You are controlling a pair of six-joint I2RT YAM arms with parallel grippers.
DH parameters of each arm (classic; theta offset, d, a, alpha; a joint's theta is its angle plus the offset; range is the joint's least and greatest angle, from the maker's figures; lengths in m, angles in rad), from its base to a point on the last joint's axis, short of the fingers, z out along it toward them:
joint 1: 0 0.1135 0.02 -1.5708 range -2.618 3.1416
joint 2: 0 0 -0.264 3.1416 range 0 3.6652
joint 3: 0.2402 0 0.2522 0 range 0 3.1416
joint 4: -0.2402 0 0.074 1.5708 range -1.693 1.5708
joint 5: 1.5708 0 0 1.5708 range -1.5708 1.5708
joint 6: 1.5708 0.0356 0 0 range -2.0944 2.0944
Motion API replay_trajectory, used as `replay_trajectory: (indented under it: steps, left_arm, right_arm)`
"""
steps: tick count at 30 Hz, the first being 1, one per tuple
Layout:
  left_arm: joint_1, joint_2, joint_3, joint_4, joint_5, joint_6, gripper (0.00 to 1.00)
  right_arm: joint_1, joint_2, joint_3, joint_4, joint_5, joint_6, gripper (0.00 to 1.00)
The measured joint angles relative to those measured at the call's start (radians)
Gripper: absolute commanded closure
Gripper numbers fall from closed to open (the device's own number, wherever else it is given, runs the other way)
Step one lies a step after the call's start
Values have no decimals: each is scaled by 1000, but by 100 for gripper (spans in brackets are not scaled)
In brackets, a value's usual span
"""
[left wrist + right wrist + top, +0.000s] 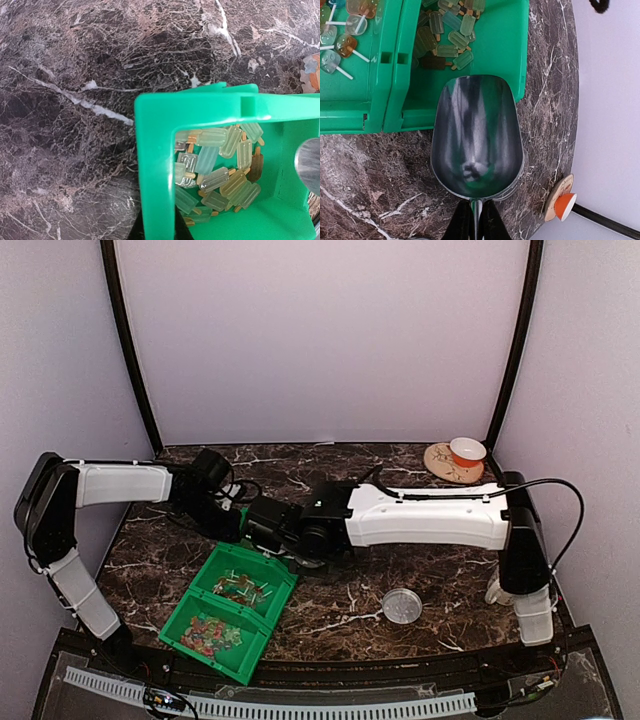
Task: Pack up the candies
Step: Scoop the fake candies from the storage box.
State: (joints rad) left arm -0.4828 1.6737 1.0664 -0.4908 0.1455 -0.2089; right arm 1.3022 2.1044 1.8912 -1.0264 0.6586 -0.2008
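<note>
Right wrist | right pincer (476, 222) clamped tight on scoop (477, 135) handle — left pincer (232, 523) closed, hold unclear

1 high overhead, 2 close downward wrist views; green bin (222, 565) in all

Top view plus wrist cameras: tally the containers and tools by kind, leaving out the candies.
Green bins: 3
Round lidded jar: 1
Orange-and-white cup: 1
Metal scoop: 1
Total: 6
</note>
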Motion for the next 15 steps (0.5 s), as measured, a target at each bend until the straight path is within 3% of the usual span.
replay_trajectory:
  steps: [15]
  left_arm:
    - [-32, -7, -3, -5, 2, 22, 100]
  right_arm:
    - [-12, 158, 178, -44, -88, -108, 100]
